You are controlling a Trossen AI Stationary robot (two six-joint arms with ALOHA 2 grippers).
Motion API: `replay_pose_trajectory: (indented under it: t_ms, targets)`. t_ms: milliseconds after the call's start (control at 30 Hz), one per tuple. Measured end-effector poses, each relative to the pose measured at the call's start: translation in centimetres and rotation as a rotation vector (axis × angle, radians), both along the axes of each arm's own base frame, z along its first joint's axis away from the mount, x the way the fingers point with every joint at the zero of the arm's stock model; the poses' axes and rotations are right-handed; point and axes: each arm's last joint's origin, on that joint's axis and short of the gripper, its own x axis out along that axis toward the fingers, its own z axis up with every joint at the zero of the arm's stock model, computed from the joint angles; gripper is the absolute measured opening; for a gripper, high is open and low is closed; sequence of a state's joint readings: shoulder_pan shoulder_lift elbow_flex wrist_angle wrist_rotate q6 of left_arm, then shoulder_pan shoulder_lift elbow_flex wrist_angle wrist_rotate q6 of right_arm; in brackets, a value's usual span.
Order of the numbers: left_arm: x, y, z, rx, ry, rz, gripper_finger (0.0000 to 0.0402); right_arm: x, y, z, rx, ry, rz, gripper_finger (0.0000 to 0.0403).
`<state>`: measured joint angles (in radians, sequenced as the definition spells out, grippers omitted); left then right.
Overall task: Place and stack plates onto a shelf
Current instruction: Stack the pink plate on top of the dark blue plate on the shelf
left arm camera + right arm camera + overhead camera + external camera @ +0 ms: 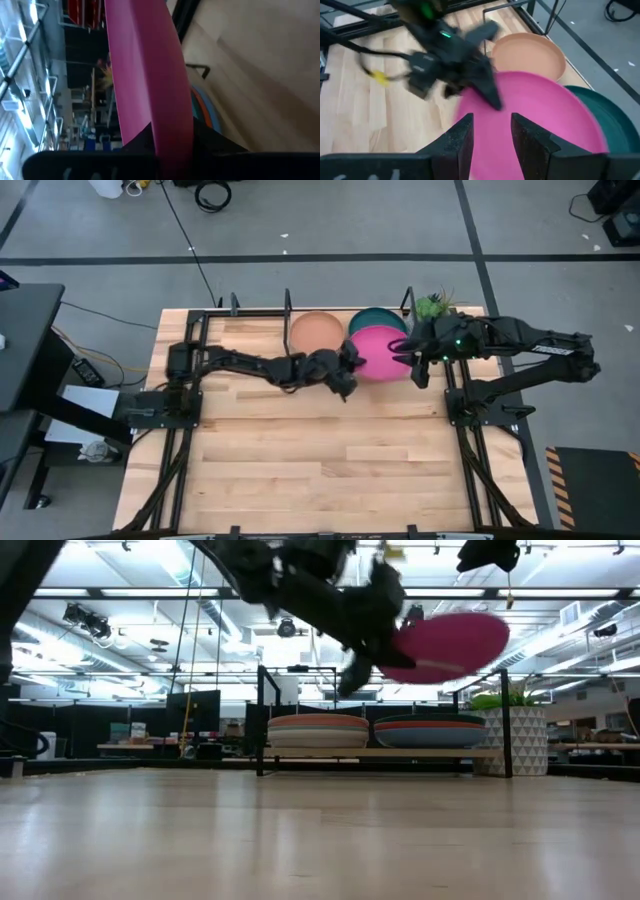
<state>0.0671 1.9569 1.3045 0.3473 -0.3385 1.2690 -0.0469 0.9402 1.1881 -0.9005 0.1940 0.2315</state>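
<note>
The pink plate (pixel 380 350) hangs above the teal stack (pixel 378 319) on the shelf (pixel 288 308), its edge pinched by the left gripper (pixel 349 368), whose arm is stretched out; the right gripper (pixel 413 362) hovers near with fingers (pixel 462 137) parted.

Butcher-block wooden table (pixel 300 470), light planks, front half bare. Potted green plant (pixel 432 305) at the back right corner; low view shows it in a white pot with a triangle pattern (pixel 515 740). Black desk (pixel 25 340) sits off the table's left edge. Black cables (pixel 205 194) lie on grey floor beyond the back edge.
</note>
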Motion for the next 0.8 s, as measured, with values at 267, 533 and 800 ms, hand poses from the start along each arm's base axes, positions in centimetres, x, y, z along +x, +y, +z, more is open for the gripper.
replay_pose_trajectory:
  t_ms: [267,533,800]
  targets:
    - [3.2,5.7,-0.8,-0.041,0.075,0.056,0.0053,0.4,0.7,-0.2,-0.056,0.018,0.015,0.0136]
    - [4.1,10.2,-1.0,-0.113,0.087,0.094,0.0081,0.4,0.9,-0.2,-0.079,0.028,0.03,0.0136]
    - [3.8,9.5,-1.9,-0.361,0.116,0.073,0.0186,0.4,0.9,-0.3,-0.083,0.035,0.026,0.0136]
